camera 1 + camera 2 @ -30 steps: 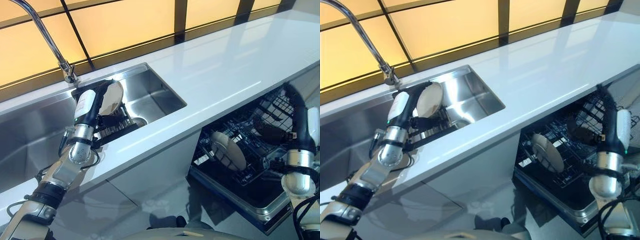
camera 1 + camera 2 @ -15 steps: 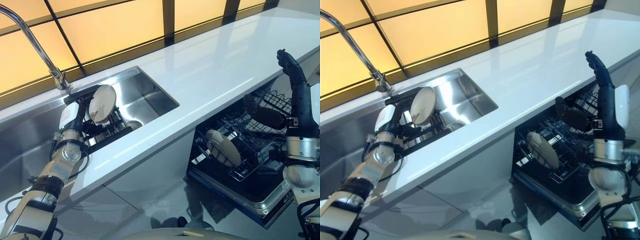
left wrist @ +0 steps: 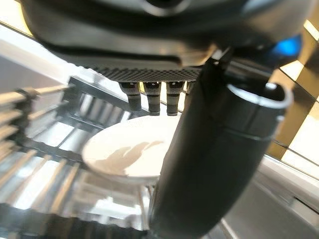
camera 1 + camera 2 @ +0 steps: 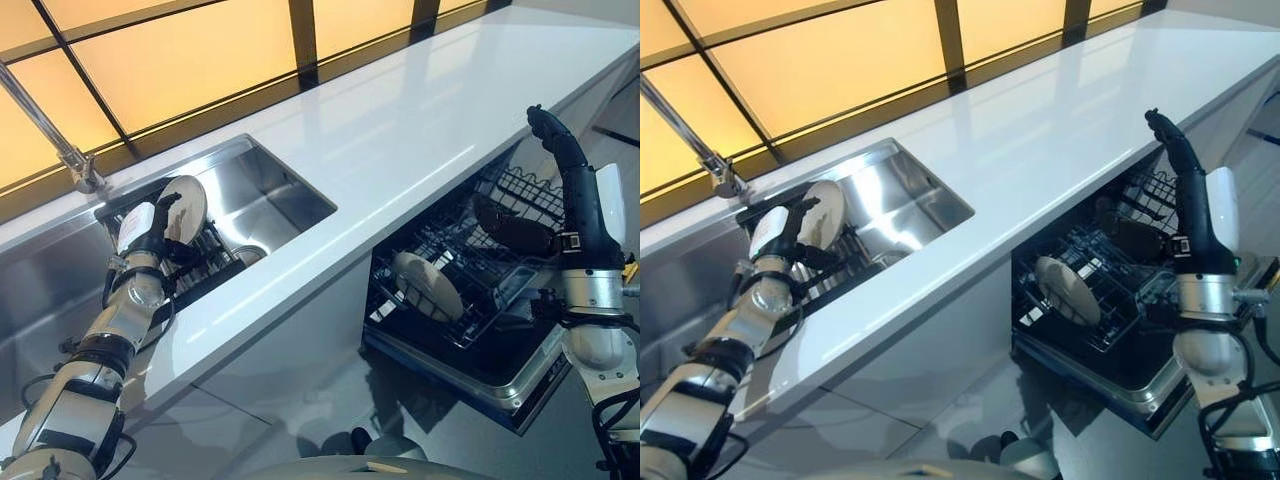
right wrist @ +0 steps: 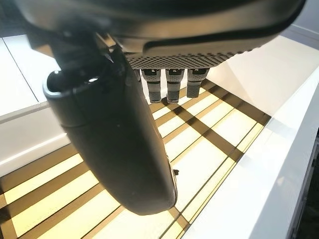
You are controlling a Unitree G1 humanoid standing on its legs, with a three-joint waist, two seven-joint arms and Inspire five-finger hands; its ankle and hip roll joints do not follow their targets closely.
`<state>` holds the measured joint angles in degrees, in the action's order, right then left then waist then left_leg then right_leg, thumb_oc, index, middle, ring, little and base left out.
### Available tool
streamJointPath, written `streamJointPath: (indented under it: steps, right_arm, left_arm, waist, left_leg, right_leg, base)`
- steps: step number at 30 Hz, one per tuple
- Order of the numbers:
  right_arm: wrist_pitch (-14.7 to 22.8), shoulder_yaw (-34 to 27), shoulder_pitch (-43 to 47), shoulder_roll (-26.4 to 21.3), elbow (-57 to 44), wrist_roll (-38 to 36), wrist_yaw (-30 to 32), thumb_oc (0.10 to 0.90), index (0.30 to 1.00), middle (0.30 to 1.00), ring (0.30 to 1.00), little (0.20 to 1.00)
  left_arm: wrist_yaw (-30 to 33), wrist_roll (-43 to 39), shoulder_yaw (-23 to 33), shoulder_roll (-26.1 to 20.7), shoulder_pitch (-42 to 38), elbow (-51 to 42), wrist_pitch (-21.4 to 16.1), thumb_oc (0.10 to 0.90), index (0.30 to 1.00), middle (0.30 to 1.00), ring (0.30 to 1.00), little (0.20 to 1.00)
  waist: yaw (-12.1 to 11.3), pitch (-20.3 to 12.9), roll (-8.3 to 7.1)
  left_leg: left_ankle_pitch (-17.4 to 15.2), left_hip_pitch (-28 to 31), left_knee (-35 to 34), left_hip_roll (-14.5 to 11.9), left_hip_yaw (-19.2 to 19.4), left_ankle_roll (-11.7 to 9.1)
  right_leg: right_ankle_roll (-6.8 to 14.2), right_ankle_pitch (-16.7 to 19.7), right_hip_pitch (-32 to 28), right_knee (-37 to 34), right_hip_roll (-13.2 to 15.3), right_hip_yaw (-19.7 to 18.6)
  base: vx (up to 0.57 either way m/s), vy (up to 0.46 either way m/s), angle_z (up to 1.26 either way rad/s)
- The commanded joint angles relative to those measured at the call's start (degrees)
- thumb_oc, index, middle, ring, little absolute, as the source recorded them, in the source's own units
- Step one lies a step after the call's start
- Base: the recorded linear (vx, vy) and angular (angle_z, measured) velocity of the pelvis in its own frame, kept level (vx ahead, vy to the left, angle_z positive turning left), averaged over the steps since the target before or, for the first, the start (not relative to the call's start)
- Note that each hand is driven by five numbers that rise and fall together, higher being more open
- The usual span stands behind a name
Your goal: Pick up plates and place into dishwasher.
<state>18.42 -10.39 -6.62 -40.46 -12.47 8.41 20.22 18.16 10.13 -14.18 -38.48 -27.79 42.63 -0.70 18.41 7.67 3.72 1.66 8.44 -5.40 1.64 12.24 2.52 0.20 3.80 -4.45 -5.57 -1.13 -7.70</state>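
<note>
**Robot at a kitchen sink, one plate within reach, one plate already racked**

At the left of the frame, the robot's left hand [image 4: 150, 232] reaches into a rectangular stainless-steel sink [image 4: 268, 185] set in a long glossy white countertop [image 4: 420, 130]. Its fingers and thumb are open around a round white plate [image 4: 184, 204], which stands nearly upright in a dark wire dish rack [image 4: 205, 270] inside the sink. In the left wrist view, the plate [image 3: 127, 152] shows pale and round past the dark thumb, with the rack's bars beside it. A curved chrome tap [image 4: 60, 140] rises at the upper left corner, behind the sink. Amber-lit window panels with dark frames [image 4: 200, 50] run along the top of the frame, behind the countertop.

At the lower right, an open dishwasher sits below the countertop, its dark wire basket [image 4: 470, 290] pulled out. A second round white plate [image 4: 427, 286] stands tilted in the basket's left part.

The robot's right hand [image 4: 560, 160] is raised at the right of the frame, above the basket, fingers straight and pointing upward, holding nothing. The right wrist view shows its fingers [image 5: 169, 82] straight, with the lit panels beyond them.
</note>
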Motion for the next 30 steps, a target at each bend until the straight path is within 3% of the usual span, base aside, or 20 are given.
streamJointPath:
  steps: [1,10,18,20,24,27,30]
  right_arm:
    - [3.23,-2.96,6.63,-4.32,-1.51,-1.55,0.65,0.8,0.9,0.9,0.9,0.9]
    - [3.68,-2.61,6.34,-4.79,-0.05,-1.33,-1.18,0.8,0.9,0.9,0.9,0.9]
    - [3.24,0.74,10.63,-5.27,0.38,-1.66,-0.39,0.8,0.9,0.9,0.9,0.9]
    - [2.17,2.11,12.33,-5.09,0.33,-2.7,-1.71,0.8,0.9,0.9,0.9,0.9]
    - [-0.3,5.49,14.21,-5.02,0.71,-3.48,-4.93,0.8,0.9,0.9,0.9,0.9]
    - [-1.34,7.45,15.28,-5.51,1.35,-2.71,-5.25,0.8,0.9,0.9,0.9,0.9]
    - [-2.35,8.64,16.6,-6.15,1.89,-2.77,-5.03,0.8,0.9,0.9,0.9,0.9]
  left_arm:
    - [3.61,-0.9,0.39,-2.42,-13.15,4.6,-0.23,0.8,0.9,0.9,0.9,0.9]
    - [6.49,-2.18,1.73,-0.99,-13.24,8.19,0.64,0.8,0.9,0.9,0.9,0.9]
    - [9.22,-5.04,1.99,-2.37,-16.2,12.41,1.29,0.8,0.9,0.9,0.9,0.9]
    - [9.39,-5.42,1.27,-2.99,-17.65,13.49,1.34,0.528,0.667,0.667,0.667,0.628]
    - [9.94,-6.66,0.22,-4.0,-19.24,15.51,1.13,0.38,0.54,0.54,0.54,0.48]
    - [10.09,-6.69,-0.2,-4.53,-19.72,15.62,1.39,0.1,0.3,0.3,0.3,0.2]
    - [9.88,-6.79,-0.83,-5.29,-20.21,16.07,0.75,0.1,0.3,0.3,0.3,0.2]
  waist:
    - [-0.88,-1.32,0.02]
    - [0.14,0.5,0.19]
    - [-0.03,4.48,-0.96]
    - [-0.15,5.64,-1.18]
    - [-0.72,7.21,-1.69]
    - [-1.44,7.62,-2.14]
    - [-2.02,7.84,-2.59]
  left_leg:
    - [-7.66,1.01,0.4,2.24,0.05,2.2]
    - [-7.25,-0.04,0.4,2.12,0.88,2.0]
    - [-6.33,-3.27,0.4,1.87,0.71,1.83]
    - [-6.08,-4.23,0.4,1.8,0.56,1.79]
    - [-5.62,-5.24,0.4,1.68,0.15,1.69]
    - [-5.46,-5.53,0.4,1.63,-0.28,1.65]
    - [-5.32,-5.67,0.4,1.56,-0.72,1.56]
  right_leg:
    - [2.81,-3.75,-1.2,0.57,-2.98,-0.63]
    - [2.86,-3.35,0.11,0.57,-2.94,-1.16]
    - [2.77,-2.8,3.19,0.69,-2.85,-1.74]
    - [2.71,-2.84,4.26,1.1,-2.92,-1.85]
    - [2.62,-2.89,5.14,1.35,-2.78,-1.44]
    - [2.57,-2.85,5.05,1.07,-2.6,-0.86]
    - [2.54,-2.89,4.9,0.95,-2.47,-0.25]
  base:
    - [0.03,0.003,-0.07]
    - [0.04,0.01,-0.06]
    - [-0.01,0.009,-0.02]
    - [-0.06,0.018,0.02]
    - [-0.02,0.009,0.02]
    - [0.0,-0.003,0.03]
    - [0.0,-0.006,0.16]
